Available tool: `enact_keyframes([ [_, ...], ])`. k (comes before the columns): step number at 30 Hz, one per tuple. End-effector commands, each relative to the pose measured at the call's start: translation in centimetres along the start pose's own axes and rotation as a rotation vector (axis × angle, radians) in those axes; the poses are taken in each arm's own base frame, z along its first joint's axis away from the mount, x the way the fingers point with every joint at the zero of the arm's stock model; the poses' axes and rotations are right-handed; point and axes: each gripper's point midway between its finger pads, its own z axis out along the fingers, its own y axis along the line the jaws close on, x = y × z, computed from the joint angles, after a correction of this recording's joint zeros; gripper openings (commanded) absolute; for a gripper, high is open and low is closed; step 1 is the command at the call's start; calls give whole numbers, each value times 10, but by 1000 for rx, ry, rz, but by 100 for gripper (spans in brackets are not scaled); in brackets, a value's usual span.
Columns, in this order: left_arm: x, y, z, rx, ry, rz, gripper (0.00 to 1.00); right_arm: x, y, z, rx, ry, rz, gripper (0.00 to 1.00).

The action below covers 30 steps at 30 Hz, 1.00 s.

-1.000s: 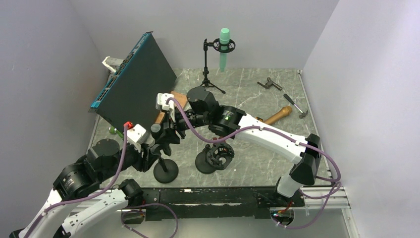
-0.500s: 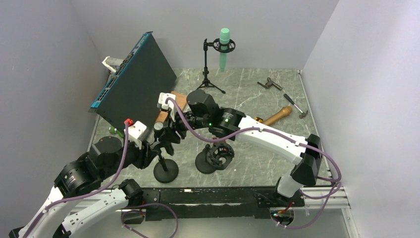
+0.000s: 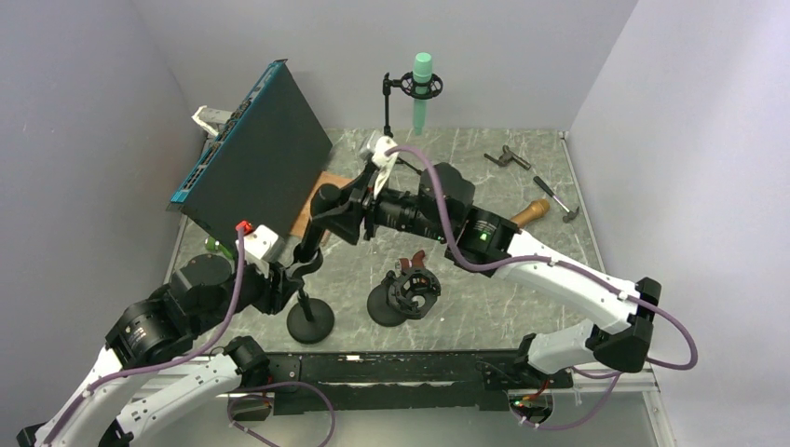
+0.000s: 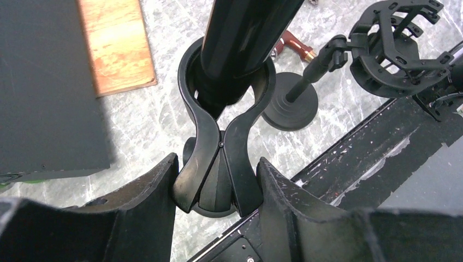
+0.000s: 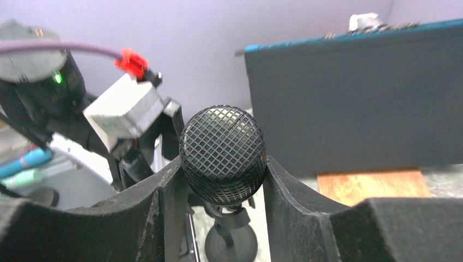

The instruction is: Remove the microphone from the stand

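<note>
Your right wrist view shows the right gripper (image 5: 221,188) clamped on the microphone (image 5: 223,154) by its mesh head. Your left wrist view shows its barrel sitting in the clip (image 4: 218,144), left gripper (image 4: 217,183) pinching the clip's handles, near left.

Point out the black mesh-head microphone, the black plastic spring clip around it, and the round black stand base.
black mesh-head microphone (image 5: 223,154): right wrist view, centre of the mesh head.
black plastic spring clip (image 4: 196,158): left wrist view, its left lever.
round black stand base (image 3: 321,326): top external view, its upper face.
</note>
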Motion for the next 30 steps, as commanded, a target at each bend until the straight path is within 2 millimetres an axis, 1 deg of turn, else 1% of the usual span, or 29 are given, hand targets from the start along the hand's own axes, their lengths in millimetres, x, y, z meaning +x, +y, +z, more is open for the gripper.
enact_keyframes([
  [1,9,10,-6,-56,29,-18,0,-80,-42,-20,239,-224,-36,0],
  [2,9,12,-7,-64,27,-22,0,-83,-43,-23,250,-234,-38,0],
  [5,9,17,-9,-98,18,-38,0,-98,-36,-34,236,-283,-40,0],
  [7,8,23,-12,-130,3,-47,0,-110,-33,-46,240,-332,-36,0],
  [9,7,27,-13,-152,-15,-56,0,-121,-35,-61,273,-375,-34,0],
  [11,4,31,-14,-174,-39,-63,0,-126,-42,-77,332,-401,-38,0],
  [12,2,33,-15,-182,-54,-66,0,-126,-47,-84,370,-402,-40,0],
  [15,-6,38,-18,-208,-125,-105,0,-116,-69,-106,516,-382,-46,0],
  [18,-16,37,-17,-199,-201,-124,0,-96,-91,-127,644,-342,-47,0],
  [19,-18,38,-17,-201,-215,-127,0,-82,-99,-134,684,-306,-47,0],
  [23,-21,48,-19,-259,-230,-134,0,-40,-131,-165,832,-209,-16,0],
  [26,-22,51,-20,-274,-219,-107,0,-3,-154,-189,937,-125,12,0],
  [30,-29,52,-25,-276,-242,-71,0,32,-181,-227,1084,-52,62,0],
])
